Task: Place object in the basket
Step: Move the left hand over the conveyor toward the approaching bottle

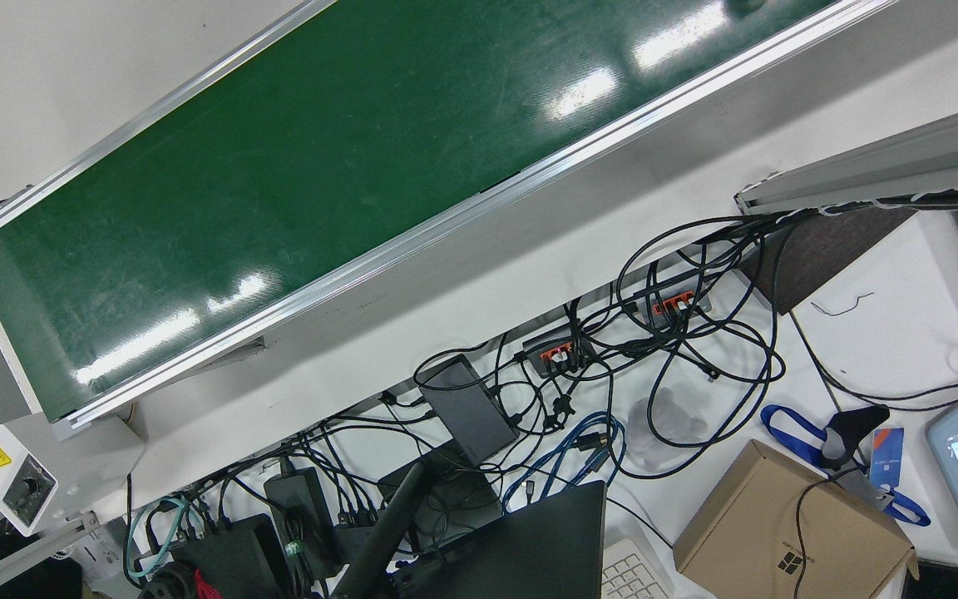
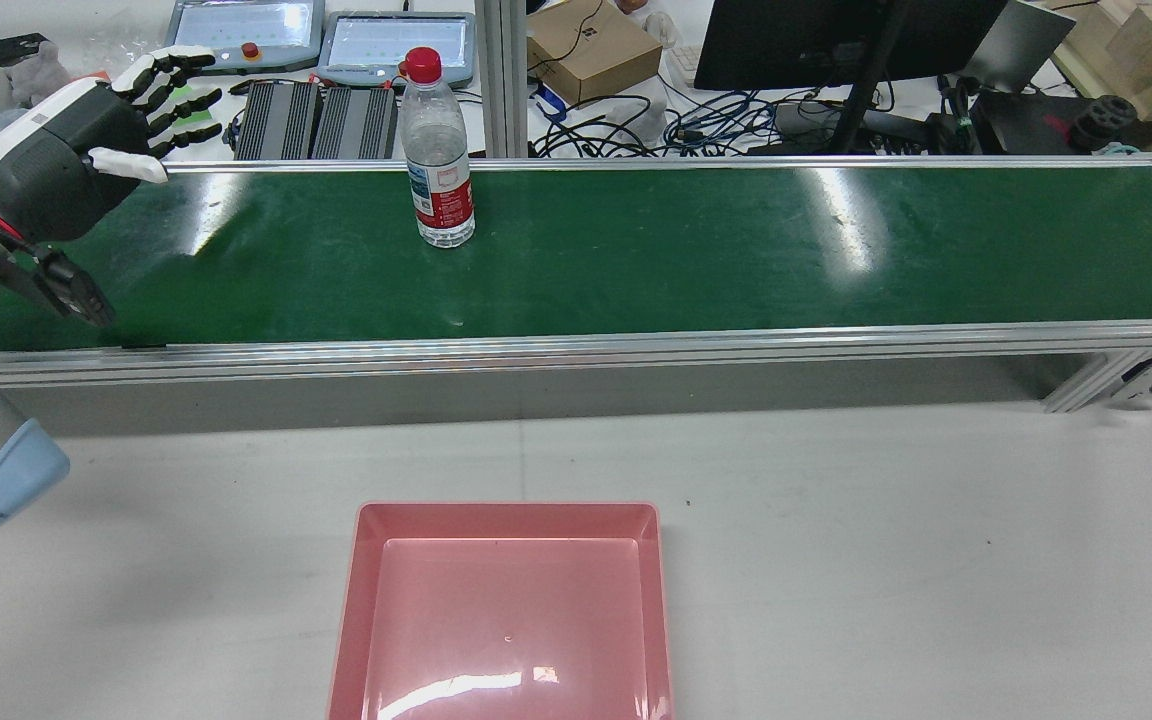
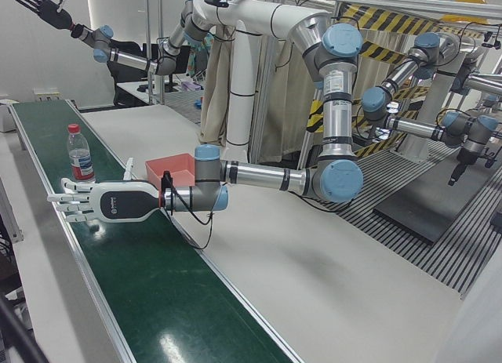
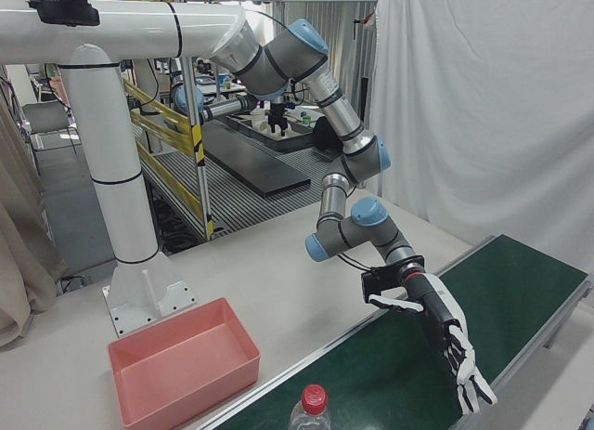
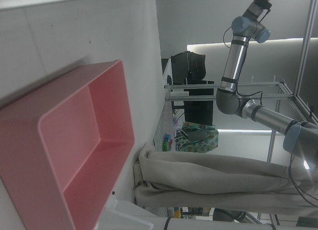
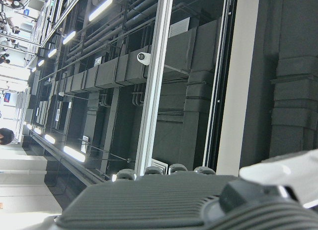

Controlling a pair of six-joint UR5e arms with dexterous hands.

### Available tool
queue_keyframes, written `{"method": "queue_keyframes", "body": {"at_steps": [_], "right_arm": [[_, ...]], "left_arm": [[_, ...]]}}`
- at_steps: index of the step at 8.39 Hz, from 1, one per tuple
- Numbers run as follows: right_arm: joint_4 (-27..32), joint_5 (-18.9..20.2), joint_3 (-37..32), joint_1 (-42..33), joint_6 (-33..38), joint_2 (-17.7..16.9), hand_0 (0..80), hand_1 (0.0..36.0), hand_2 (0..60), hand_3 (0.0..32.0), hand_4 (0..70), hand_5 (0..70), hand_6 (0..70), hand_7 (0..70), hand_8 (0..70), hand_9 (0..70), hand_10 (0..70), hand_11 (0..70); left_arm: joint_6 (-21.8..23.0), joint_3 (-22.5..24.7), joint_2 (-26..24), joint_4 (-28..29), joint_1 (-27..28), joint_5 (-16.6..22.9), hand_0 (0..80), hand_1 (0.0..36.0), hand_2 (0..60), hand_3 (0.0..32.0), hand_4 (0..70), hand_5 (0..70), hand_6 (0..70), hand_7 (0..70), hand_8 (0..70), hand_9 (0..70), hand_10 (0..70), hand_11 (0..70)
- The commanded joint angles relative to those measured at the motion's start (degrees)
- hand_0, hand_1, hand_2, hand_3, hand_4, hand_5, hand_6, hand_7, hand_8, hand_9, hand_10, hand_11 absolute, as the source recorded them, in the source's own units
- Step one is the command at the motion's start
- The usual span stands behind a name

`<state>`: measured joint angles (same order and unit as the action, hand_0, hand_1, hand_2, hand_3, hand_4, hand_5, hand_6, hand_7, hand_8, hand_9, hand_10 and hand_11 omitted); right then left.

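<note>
A clear water bottle (image 2: pixel 439 160) with a red cap stands upright on the green conveyor belt (image 2: pixel 696 250). The left hand (image 2: pixel 86 125), fingers spread and empty, hovers above the belt, apart from the bottle. The right hand (image 3: pixel 43 6) is raised high, fingers splayed. The empty pink basket (image 2: pixel 506 610) sits on the bench (image 2: pixel 886 560).

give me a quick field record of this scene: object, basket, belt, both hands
object: bottle, red cap, upright on the belt, untouched
basket: pink basket, nothing in it, on the white table on the near side of the belt in the rear view
belt: green belt, only the bottle on it
left hand: left hand open, fingers spread, above the belt's left end, apart from the bottle
right hand: right hand open, raised high, far from the belt
</note>
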<state>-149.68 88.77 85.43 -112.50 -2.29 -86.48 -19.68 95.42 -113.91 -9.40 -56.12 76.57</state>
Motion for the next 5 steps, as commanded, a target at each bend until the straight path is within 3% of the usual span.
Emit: {"method": "queue_keyframes", "body": {"at_steps": [1, 5], "right_arm": [[0.0, 0.0, 0.0, 0.0, 0.0, 0.0, 0.0, 0.0, 0.0, 0.0, 0.0, 0.0, 0.0, 0.0, 0.0, 0.0, 0.0, 0.0], [0.0, 0.0, 0.0, 0.09, 0.0, 0.0, 0.0, 0.0, 0.0, 0.0, 0.0, 0.0, 0.0, 0.0, 0.0, 0.0, 0.0, 0.0]], "left_arm": [[0.08, 0.47, -0.52, -0.09, 0.04, 0.33, 45.9, 0.0, 0.0, 11.8, 4.1, 29.9, 3.9, 3.6, 9.8, 9.4, 9.3, 13.6], [1.22, 0.38, -0.43, 4.57, 0.22, 0.69, 45.8, 0.0, 0.0, 10.4, 4.8, 30.5, 4.5, 4.0, 9.7, 9.7, 9.4, 13.7]]}}
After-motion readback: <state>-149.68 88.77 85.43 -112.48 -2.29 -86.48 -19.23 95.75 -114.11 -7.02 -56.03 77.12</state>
